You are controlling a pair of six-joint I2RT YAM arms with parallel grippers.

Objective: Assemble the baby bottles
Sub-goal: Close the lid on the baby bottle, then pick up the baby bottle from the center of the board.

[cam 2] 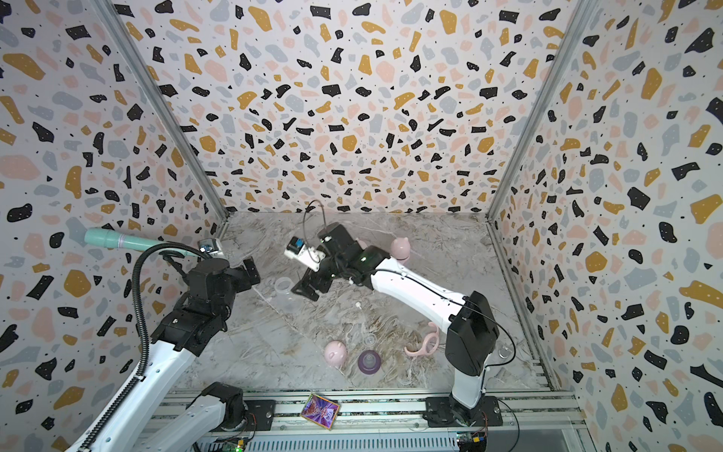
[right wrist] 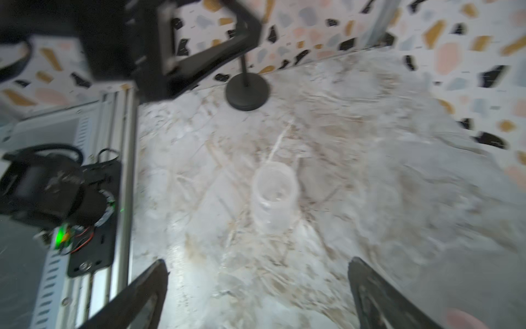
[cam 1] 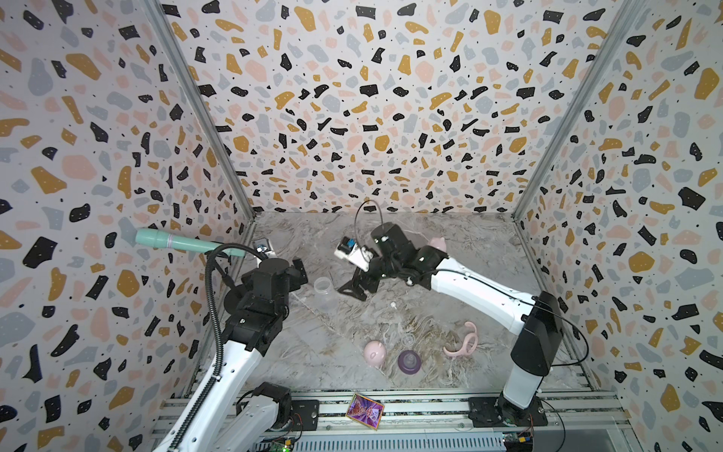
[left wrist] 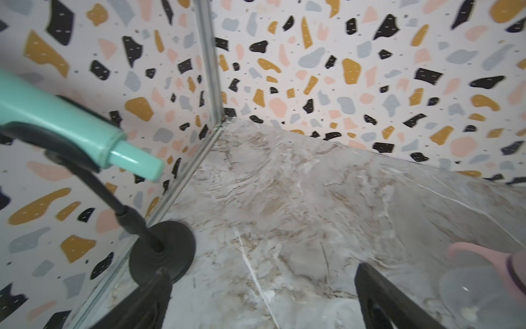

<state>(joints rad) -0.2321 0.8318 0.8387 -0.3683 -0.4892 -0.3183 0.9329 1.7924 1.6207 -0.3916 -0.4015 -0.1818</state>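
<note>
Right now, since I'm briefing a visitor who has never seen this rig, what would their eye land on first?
The loud terrazzo walls, boxing in a marble tabletop. Mid-table, a clear bottle stands between the left arm and right arm, both with jaws open. Near the front lie a pink dome cap, a purple teat ring and a pink handled collar.
</note>
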